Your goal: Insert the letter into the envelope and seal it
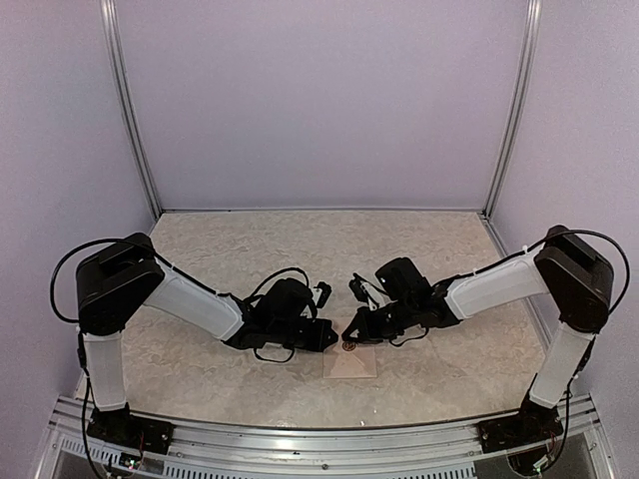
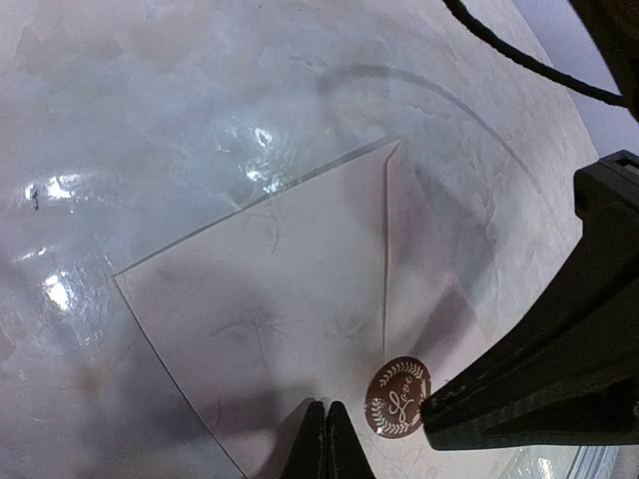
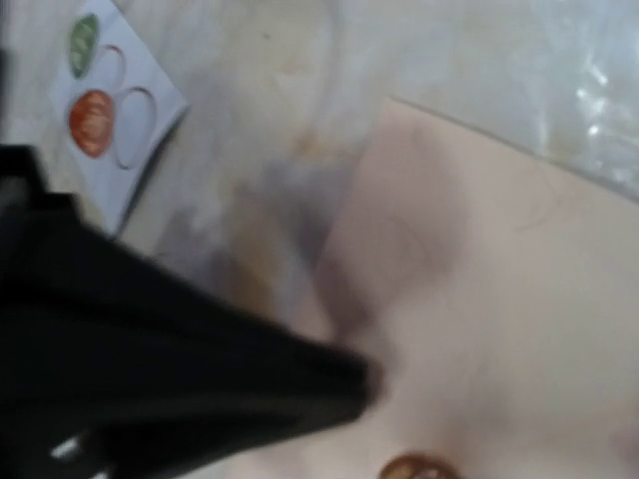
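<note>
While both are clenched empty, left gripper [image 2: 324,444] and right gripper [image 3: 361,383] crowd the middle of the seemingly sealed pale cream-pink paper envelope [image 2: 270,299].

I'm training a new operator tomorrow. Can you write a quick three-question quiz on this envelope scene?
1. True or false: the flap of the envelope is folded down.
2. The round sticker at the flap's tip is: A green, B brown, C blue.
3. In the right wrist view, how many coloured stickers show on the sticker sheet?

Key: 1 true; 2 B; 3 two, one green and one orange, beside empty circles.
</note>
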Controlling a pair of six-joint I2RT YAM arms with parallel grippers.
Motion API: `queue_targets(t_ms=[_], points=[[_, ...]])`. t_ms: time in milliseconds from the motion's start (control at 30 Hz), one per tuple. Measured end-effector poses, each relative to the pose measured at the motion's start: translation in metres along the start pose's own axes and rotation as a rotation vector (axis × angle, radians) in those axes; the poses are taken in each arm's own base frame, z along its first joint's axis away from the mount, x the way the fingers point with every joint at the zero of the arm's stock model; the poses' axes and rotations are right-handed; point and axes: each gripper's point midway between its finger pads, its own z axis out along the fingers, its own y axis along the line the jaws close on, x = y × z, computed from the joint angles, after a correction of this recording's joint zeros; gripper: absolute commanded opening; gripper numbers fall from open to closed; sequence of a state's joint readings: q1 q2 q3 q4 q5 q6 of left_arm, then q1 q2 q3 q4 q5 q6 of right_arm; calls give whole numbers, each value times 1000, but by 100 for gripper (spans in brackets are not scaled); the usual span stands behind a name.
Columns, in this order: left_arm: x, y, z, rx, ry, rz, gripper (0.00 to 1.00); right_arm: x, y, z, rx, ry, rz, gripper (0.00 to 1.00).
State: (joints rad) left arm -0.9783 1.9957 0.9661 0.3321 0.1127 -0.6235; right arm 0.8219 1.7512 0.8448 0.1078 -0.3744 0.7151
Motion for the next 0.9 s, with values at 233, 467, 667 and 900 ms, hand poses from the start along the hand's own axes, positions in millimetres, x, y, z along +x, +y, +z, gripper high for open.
queue_targets(t_ms=[233, 467, 667, 900], points=[[0, 0, 0, -4, 0, 1, 0, 13, -16, 20, 15, 55, 27, 1], [0, 0, 0, -8, -3, 2, 0, 18, -18, 17, -3, 32, 50, 2], [0, 0, 0, -10, -4, 3, 0, 27, -21, 9, -4, 32, 72, 2], [0, 0, 0, -11, -5, 3, 0, 29, -22, 6, -2, 32, 77, 3]])
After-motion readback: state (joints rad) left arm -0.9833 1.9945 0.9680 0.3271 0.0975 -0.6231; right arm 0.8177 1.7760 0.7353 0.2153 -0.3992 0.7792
